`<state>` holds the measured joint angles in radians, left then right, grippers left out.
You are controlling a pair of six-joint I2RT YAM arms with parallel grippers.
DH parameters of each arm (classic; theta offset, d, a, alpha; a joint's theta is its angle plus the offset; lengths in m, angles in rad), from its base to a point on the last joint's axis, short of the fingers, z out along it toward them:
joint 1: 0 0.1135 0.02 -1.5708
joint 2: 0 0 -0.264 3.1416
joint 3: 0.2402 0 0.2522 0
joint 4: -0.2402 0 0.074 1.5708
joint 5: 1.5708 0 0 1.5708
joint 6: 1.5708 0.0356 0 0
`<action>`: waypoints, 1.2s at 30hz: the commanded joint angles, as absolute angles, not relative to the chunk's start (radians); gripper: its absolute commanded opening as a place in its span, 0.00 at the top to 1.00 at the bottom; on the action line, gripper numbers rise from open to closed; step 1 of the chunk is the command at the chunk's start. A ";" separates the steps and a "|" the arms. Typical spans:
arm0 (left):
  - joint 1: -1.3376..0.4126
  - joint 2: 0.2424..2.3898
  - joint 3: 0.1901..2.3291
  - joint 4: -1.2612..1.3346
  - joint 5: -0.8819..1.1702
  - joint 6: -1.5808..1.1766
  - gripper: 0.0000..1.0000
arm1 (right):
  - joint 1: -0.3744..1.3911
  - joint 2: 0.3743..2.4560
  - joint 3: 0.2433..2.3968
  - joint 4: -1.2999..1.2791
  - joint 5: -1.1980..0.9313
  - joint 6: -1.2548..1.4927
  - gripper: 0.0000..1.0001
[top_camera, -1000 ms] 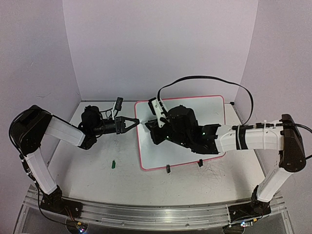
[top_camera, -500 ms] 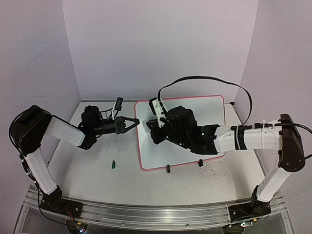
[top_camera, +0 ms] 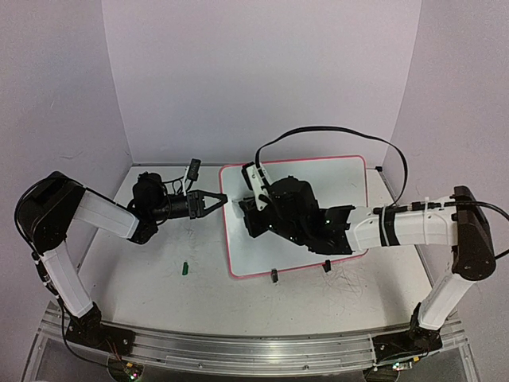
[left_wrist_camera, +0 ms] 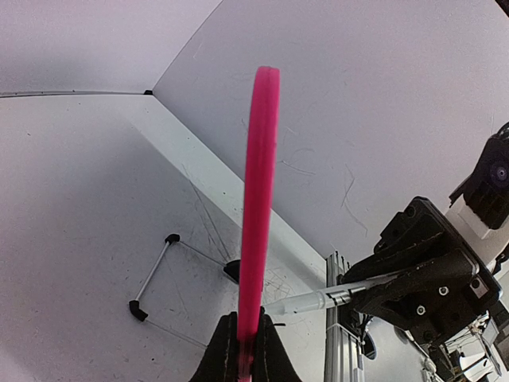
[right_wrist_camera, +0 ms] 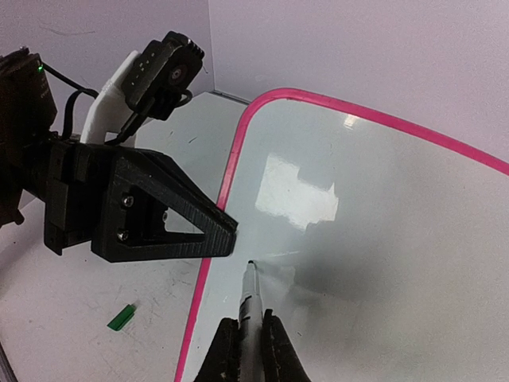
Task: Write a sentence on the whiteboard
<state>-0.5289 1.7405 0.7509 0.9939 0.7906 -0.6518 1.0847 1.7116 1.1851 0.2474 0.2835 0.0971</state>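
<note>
The whiteboard (top_camera: 350, 181) lies on the table, glossy white with a pink frame (right_wrist_camera: 227, 185). My left gripper (top_camera: 222, 198) is shut on its left edge; in the left wrist view the frame (left_wrist_camera: 258, 199) runs up from between the black fingers (left_wrist_camera: 225, 356). My right gripper (right_wrist_camera: 249, 354) is shut on a white marker (right_wrist_camera: 250, 301), whose dark tip touches the board near the upper left corner, just beside the left gripper's fingers (right_wrist_camera: 179, 231). The marker (left_wrist_camera: 318, 300) also shows in the left wrist view. I see no writing on the board.
A small green cap (top_camera: 184, 268) lies on the table left of the board, also in the right wrist view (right_wrist_camera: 122, 317). Two black clip feet (top_camera: 273, 275) (top_camera: 326, 266) sit at the board's near edge. Purple walls enclose the table.
My right arm has shifted slightly to the left over the board with the marker. The left arm and the board have not moved.
</note>
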 commanded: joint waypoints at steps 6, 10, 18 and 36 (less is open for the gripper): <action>-0.526 1.715 0.774 1.002 0.815 -0.684 1.00 | 1.087 1.725 1.223 0.267 0.330 0.101 1.00; -0.527 1.714 0.775 1.002 0.815 -0.685 1.00 | 1.087 1.723 1.218 0.262 0.326 0.103 1.00; -0.527 1.712 0.775 1.002 0.816 -0.686 1.00 | 1.089 1.719 1.202 0.257 0.317 0.113 1.00; -0.528 1.708 0.778 1.003 0.816 -0.688 1.00 | 1.108 1.710 1.176 0.248 0.317 0.136 1.00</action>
